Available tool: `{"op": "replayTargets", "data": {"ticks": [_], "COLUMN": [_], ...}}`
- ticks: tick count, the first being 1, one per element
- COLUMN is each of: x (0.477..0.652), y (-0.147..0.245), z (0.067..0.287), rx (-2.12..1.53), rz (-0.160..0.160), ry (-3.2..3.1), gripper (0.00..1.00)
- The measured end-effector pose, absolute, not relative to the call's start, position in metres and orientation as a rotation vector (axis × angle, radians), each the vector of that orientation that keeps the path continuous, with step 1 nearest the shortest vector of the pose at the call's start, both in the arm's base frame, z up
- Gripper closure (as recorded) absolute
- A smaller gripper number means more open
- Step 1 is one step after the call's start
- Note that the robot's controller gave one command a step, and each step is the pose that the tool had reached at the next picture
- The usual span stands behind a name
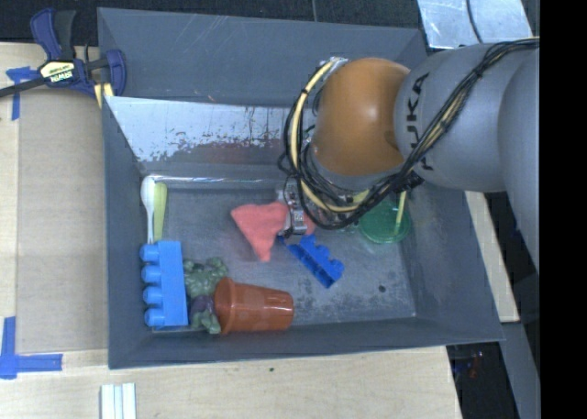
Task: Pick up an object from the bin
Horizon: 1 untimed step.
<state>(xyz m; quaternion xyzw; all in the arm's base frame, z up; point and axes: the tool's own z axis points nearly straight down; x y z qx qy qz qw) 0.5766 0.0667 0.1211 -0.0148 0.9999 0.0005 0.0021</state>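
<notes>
Leftmost on the floor of the grey bin [124, 261], by its left wall, a thin white and yellow stick [154, 206] lies pointing away from the camera; what it is I cannot make out. Just below it a big blue brick [163, 285] with round studs sits in the near left corner. A lumpy grey-green thing [204, 281] is pressed against the brick's right side, and a brown-orange cup [255, 307] lies tipped on its side, touching that lump, with its mouth to the left. Further right, in the middle of the floor, lies a pink piece [259, 226], flat and roughly triangular, with its narrow end toward the near wall. My pincer [295, 214] hangs at that pink piece's right edge, right at it or on it, though I cannot say whether it touches. Whether my pincer is apart or together I cannot tell, since my orange cover [358, 119] and the looped yellow and black cables [303, 147] sit above it and hide most of it. Just below my pincer, a little to the right, a small blue brick [315, 259] lies slantwise, close to the pink piece. Beyond it, partly under my cables, stands a green cup [385, 225]. My grey arm [477, 124] comes in over the bin's right wall.
</notes>
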Motion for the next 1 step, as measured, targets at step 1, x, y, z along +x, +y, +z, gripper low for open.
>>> {"op": "replayTargets", "data": {"ticks": [1], "x": [0.5733], "y": [0.0733], "z": [0.1976], "rx": [-0.067], "rz": [0.001], "ry": [3.135], "gripper": [1.0]}}
